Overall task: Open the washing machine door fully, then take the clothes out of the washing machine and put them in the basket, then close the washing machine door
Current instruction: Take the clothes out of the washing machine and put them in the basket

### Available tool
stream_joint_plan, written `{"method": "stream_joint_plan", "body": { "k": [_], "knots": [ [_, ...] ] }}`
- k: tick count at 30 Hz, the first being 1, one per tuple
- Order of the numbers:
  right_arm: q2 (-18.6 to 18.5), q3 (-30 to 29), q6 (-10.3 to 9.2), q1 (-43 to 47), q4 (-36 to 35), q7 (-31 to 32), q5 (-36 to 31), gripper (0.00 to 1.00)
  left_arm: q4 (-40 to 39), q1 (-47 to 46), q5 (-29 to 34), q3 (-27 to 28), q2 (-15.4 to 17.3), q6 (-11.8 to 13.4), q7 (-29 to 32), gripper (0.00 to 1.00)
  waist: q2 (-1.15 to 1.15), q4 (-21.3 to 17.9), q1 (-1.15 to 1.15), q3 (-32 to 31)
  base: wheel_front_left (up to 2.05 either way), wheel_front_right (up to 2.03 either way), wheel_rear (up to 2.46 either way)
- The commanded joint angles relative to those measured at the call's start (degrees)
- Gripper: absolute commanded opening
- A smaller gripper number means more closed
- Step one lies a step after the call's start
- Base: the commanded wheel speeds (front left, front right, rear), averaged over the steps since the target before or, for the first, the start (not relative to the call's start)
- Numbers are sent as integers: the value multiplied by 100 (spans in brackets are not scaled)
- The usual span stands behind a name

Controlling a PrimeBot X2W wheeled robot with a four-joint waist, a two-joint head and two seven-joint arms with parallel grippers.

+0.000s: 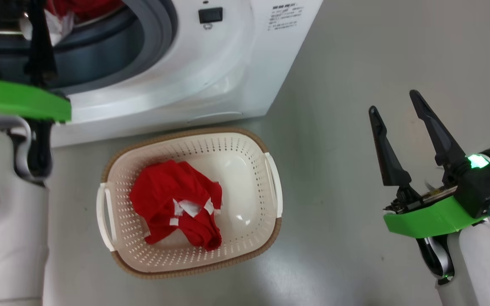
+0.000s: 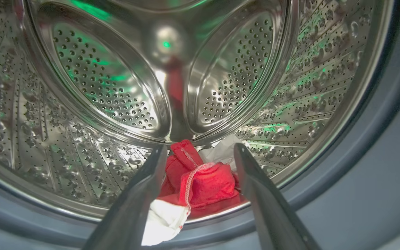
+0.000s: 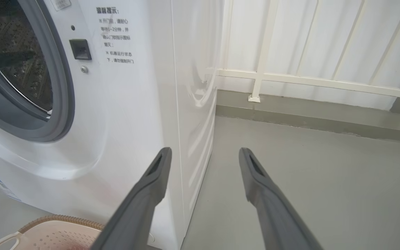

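Left gripper (image 2: 200,147) reaches into the mouth of the washing machine (image 1: 211,80), its two dark fingers spread wide and released, closed on nothing. Its wrist view looks straight into the perforated steel drum (image 2: 99,86), where green light glints on the metal. It shows the clothes (image 2: 203,184): a crumpled heap of bright red fabric with white stitching and a white piece beneath. The heap lies at the drum's front bottom edge, partly over the lip, framed by the two fingers. Whether the fingers touch the fabric cannot be told.

From the head view that heap is a scrap of red and white behind the left arm. That view adds the basket (image 1: 253,221), cream perforated plastic with a brown woven-look rim and white side handles. It stands on the grey floor (image 1: 355,63) just before the machine's lower front edge. One bunched red garment (image 1: 177,199) with white tags lies inside, toward the basket's left end.

Right gripper (image 1: 392,102) hangs over the floor well to the right of the basket, jaws wide apart and empty. Its wrist view shows the machine's right front corner, the grey rubber ring (image 3: 64,104), a black latch socket (image 3: 80,49), a printed notice (image 3: 116,34) and a white railing (image 3: 307,81) along the wall
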Motion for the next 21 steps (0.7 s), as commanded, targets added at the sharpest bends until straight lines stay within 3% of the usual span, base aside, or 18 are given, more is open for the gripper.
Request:
{"method": "stream_joint_plan", "body": {
  "k": [1, 13, 21],
  "knots": [
    [-19, 142, 26, -66, -145, -36, -14, 100, -22, -194, -51, 88, 292, -30, -28, 100, 0, -71, 0, 242, 0, 0, 0],
    [-63, 359, 26, -246, 10, -36, 23, 100, 1263, -1263, -511, -342, 533, -31, -3, 100, 0, -251, 0, 522, 0, 0, 0],
    [-50, 581, 26, -307, 96, -36, 120, 100, 2448, -1927, -229, -646, 827, 144, 510, 100, 0, -440, 0, 560, 0, 0, 0]
  ]
}}
